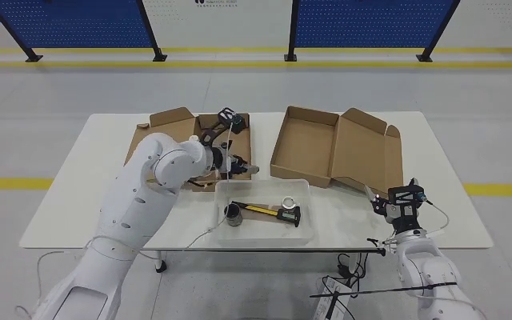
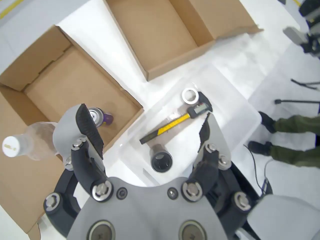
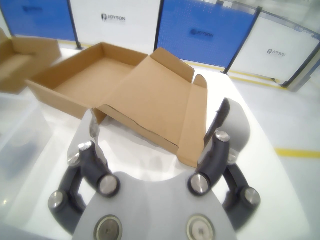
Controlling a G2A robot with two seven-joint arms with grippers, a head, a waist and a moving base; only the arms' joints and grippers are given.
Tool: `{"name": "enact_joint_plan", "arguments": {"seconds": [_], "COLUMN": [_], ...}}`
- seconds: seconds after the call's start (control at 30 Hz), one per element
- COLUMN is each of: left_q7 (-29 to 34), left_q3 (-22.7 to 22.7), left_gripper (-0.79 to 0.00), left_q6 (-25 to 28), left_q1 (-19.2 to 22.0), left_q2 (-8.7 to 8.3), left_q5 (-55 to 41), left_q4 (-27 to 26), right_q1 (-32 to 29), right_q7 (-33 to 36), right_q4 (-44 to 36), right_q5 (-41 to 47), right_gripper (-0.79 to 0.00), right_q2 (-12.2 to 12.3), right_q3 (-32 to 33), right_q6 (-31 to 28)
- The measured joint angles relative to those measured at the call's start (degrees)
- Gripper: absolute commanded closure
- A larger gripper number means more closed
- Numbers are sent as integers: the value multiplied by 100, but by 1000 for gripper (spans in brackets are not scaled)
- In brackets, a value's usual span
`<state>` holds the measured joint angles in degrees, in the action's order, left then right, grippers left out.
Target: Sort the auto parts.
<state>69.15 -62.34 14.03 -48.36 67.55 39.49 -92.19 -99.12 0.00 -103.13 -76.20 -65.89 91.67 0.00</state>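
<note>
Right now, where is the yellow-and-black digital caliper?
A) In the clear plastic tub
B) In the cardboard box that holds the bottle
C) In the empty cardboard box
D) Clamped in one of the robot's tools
A: the digital caliper lies flat on the floor of the clear plastic tub, between a white ring and a dark metal cylinder.

A white table [image 1: 88,192] carries three containers. An open cardboard box [image 1: 172,122] sits on the robot's left side of the far half. A second, larger cardboard box [image 1: 308,148] sits to the right with its lid folded open at a slant. A clear plastic bin [image 1: 260,182] stands at the near edge, just in front of the gap between them.
</note>
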Motion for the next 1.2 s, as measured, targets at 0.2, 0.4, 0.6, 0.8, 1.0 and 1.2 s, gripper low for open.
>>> {"name": "enact_joint_plan", "arguments": {"seconds": [0.2, 0.4, 0.6, 0.8, 1.0, 1.2], "left_q7": [872, 1503, 1490, 1490, 1320, 1277], "left_q3": [44, 273, 282, 281, 389, 664], "left_gripper": [-785, -785, -785, -785, -785, -785], "left_q6": [540, 628, 619, 619, 578, 687], "left_q1": [-182, -131, -115, -115, -165, -53], "left_q2": [-70, -152, -177, -177, -218, -237], "left_q5": [-822, -1760, -1921, -1921, -1222, -255], "left_q4": [-202, -245, -217, -218, -271, -209], "right_q1": [0, 0, 0, 0, 0, 0], "right_q7": [0, 0, 0, 0, 0, 0], "right_q4": [0, 0, 0, 0, 0, 0], "right_q5": [0, 0, 0, 0, 0, 0], "right_gripper": [-785, -785, -785, -785, -785, -785], "right_q2": [0, 0, 0, 0, 0, 0], "right_q3": [0, 0, 0, 0, 0, 0], "right_q6": [0, 0, 0, 0, 0, 0]}}
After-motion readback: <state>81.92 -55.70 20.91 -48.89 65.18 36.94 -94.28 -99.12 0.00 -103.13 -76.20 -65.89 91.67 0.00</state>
